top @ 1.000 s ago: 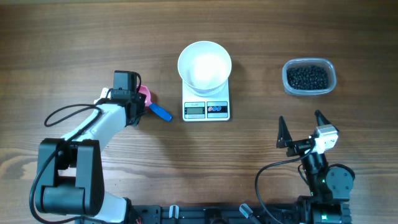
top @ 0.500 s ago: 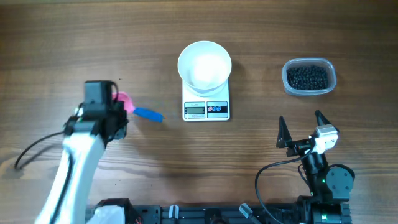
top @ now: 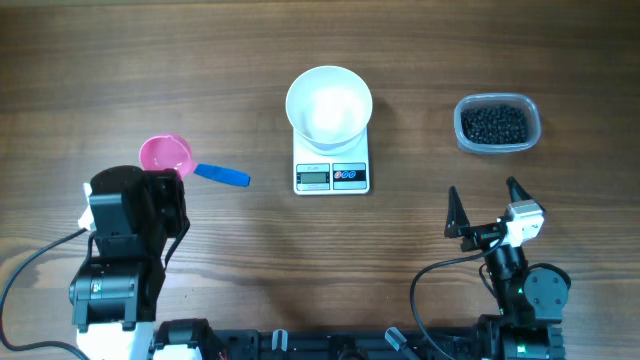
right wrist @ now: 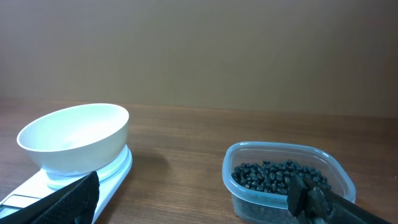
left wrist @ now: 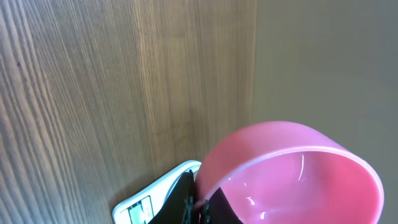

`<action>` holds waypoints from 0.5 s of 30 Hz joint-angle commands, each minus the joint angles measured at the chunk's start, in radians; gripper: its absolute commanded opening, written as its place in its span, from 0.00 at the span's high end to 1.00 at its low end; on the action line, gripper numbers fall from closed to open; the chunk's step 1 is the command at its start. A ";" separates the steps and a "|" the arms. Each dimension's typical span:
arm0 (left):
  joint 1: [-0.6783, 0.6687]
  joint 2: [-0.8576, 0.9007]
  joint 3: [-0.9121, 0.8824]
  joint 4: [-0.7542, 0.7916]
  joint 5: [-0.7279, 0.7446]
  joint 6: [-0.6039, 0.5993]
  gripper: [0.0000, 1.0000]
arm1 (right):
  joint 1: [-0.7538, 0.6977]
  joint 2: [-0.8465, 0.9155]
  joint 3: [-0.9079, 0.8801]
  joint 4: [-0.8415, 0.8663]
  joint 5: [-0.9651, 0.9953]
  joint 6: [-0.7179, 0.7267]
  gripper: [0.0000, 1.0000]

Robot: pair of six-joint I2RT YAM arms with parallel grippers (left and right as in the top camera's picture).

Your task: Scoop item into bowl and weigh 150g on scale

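Left gripper (top: 168, 182) clamped on pink scoop (top: 166, 155), left of scale (top: 332, 172). Bowl (top: 329, 104) on scale; beads (top: 494, 123) in tub (top: 461, 128), right of scale. Right gripper (top: 484, 200) wide open, empty, below-right of scale. Left wrist: scoop (left wrist: 292, 177) empty, scale (left wrist: 146, 202) beside it. Right wrist: bowl (right wrist: 74, 137) empty; beads (right wrist: 277, 174) right of scale.

We see the left gripper (left wrist: 200, 202) draw back leftward from beside the scale (top: 332, 165), carrying the scoop (top: 166, 155) along; the scoop's pink cup now shows fully from overhead.

Robot lab: wooden table (top: 120, 60), plain wall (right wrist: 199, 50)
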 commanded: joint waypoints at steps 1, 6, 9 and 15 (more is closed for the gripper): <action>0.005 0.002 0.001 -0.074 -0.009 -0.164 0.96 | 0.003 -0.007 -0.001 0.003 0.014 0.012 0.00; 0.005 0.003 0.001 -0.188 -0.010 -0.370 0.96 | 0.003 -0.007 -0.001 0.004 0.014 0.012 0.00; 0.005 0.013 0.001 -0.188 -0.010 -0.372 0.96 | 0.003 -0.007 -0.001 0.005 0.014 0.016 0.00; 0.005 0.071 0.001 -0.191 -0.009 -0.430 0.96 | 0.003 -0.007 -0.001 0.019 -0.194 1.186 0.00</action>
